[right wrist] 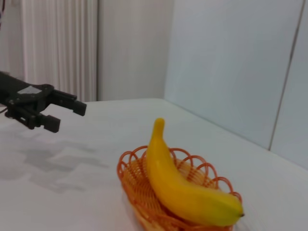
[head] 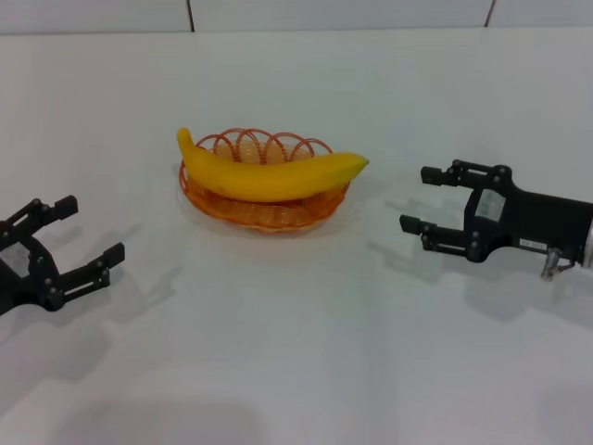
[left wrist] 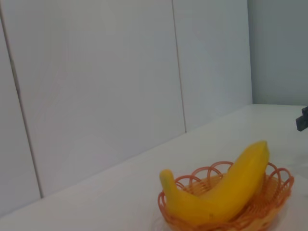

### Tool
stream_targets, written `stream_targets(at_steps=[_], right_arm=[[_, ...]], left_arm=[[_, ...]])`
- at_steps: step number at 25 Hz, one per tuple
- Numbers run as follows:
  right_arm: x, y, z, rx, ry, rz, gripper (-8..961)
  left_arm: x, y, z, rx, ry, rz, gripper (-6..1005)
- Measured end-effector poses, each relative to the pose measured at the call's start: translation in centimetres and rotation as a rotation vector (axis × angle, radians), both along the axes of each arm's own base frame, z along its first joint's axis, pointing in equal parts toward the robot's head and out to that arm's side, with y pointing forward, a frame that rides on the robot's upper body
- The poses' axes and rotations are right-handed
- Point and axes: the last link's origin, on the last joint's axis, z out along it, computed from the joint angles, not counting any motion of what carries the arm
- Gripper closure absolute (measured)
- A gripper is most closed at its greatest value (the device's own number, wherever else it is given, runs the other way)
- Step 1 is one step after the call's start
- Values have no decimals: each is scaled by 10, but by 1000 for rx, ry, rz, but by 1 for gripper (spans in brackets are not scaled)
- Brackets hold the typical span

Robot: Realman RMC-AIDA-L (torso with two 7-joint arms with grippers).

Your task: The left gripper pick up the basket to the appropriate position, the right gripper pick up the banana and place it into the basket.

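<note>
**Banana resting in the basket, both hands apart from it**

The banana lies lengthwise across the orange wire basket, which stands on the white counter. The fruit is longer than the basket is wide: its stem end rises over the rim on the robot's left, and its blunt tip passes over the rim on the robot's right. The looped rim shows behind the fruit and the woven base below it.

The left hand is low on the robot's left, well apart from the basket. Its two black fingers are spread and hold nothing. The right hand is on the robot's right, nearer the basket but not touching it. Its fingers are also spread and empty, pointing toward the banana's tip. Both cast soft shadows on the counter.

In the left wrist view the banana leans across the basket, with pale wall panels behind. In the right wrist view the banana sits in the basket, and the left hand appears farther off over the counter.
</note>
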Motion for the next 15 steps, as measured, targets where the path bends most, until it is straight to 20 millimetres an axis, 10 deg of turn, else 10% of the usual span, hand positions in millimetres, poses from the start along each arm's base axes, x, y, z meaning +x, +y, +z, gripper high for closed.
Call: stream_targets(at_steps=[15], right_arm=[[2, 3, 7, 41, 20, -20, 233]], left_arm=[[2, 0, -2, 16, 1, -14, 110]])
